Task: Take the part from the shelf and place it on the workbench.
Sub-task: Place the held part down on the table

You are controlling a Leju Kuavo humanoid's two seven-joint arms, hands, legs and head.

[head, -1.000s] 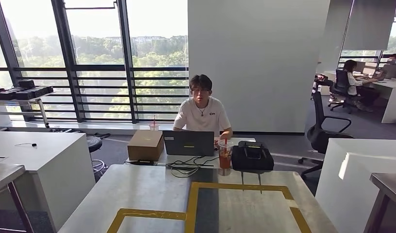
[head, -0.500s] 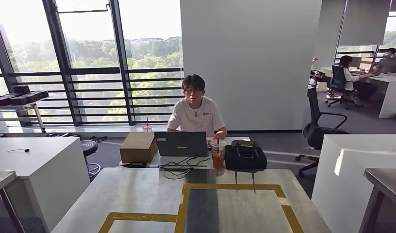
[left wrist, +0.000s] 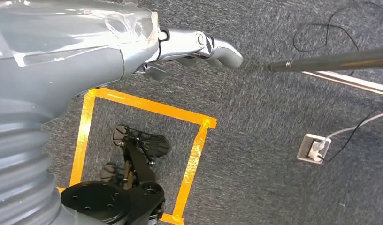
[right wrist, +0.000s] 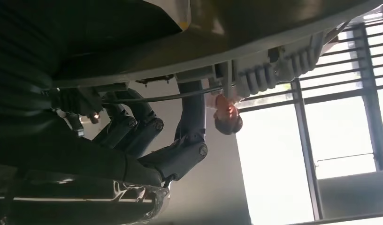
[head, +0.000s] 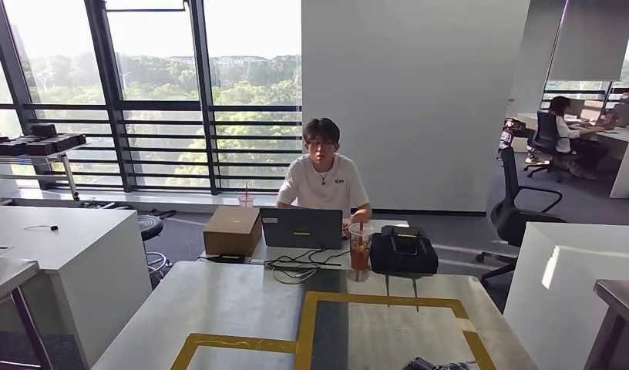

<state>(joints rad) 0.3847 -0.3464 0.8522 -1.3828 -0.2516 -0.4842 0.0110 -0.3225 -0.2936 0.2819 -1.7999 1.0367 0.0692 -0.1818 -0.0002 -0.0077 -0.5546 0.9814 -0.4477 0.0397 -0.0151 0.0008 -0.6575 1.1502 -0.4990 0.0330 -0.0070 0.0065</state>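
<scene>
R hand [right wrist: 147, 140]: dark fingers [right wrist: 189, 151] curled, low over the workbench [head: 219, 301]. The seated person and bright windows show past the fingers. There's a dark lump [right wrist: 77, 105] at the finger roots, too dim to ID, so can't tell if the hand is gripping or empty.

L hand [left wrist: 180, 47]: hanging at the side, fingers together and slightly curled, nothing in them. Carpet and an orange tape square [left wrist: 199, 140] are below the fingertips.

The part: can't pick it out for sure. Best guess it's the shiny shape [head: 438, 364] at the bench's near edge, inside the taped zone, at or in the R fingers. No shelf in sight, so prob at the place step.

Handling (judgement): looks shiny and rigid, prob plastic/metal, light enough for one hand, not fragile. Could be smooth, so wrap fingers round the body w/ thumb opposite, not a tip pinch. Set it flat inside the tape before letting go.

Diff vs earlier:
- whole head view shifted vs 0.5 s ago, roughly back to the 1 s framing, so that's cam sway and not the objects
- dark shape at the near edge is new, absent in both earlier frames
- person [head: 323, 177], laptop [head: 300, 227], cup [head: 359, 245], bag [head: 404, 253], box [head: 232, 230] sit as before on the far table
</scene>
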